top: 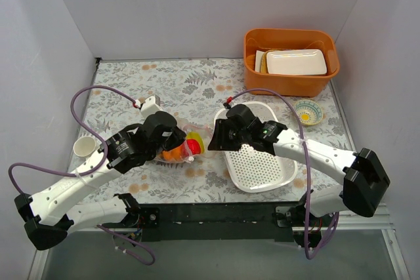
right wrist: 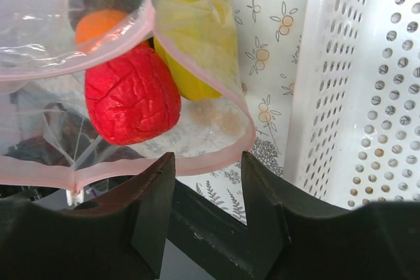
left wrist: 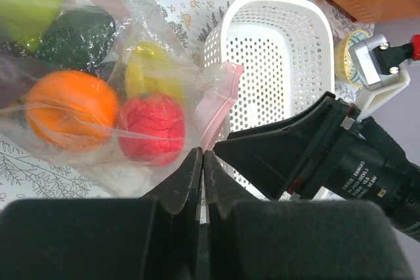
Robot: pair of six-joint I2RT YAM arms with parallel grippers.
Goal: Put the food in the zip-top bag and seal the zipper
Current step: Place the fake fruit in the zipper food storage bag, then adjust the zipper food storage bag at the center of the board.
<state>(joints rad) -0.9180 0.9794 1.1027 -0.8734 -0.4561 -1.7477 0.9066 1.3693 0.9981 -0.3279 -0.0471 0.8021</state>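
Zip-top bag (left wrist: 164,50) partly cut off; left fingers (left wrist: 177,188) pressed together, right fingers (right wrist: 154,201) spread.

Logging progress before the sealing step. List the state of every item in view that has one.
zip-top bag, mouth open.
zipper, unsealed, its strips apart.
food, inside the bag.
white basket, empty.
left gripper, shut at the bag's edge.
right gripper, open, just below the zipper.
orange bin, holding a white container.
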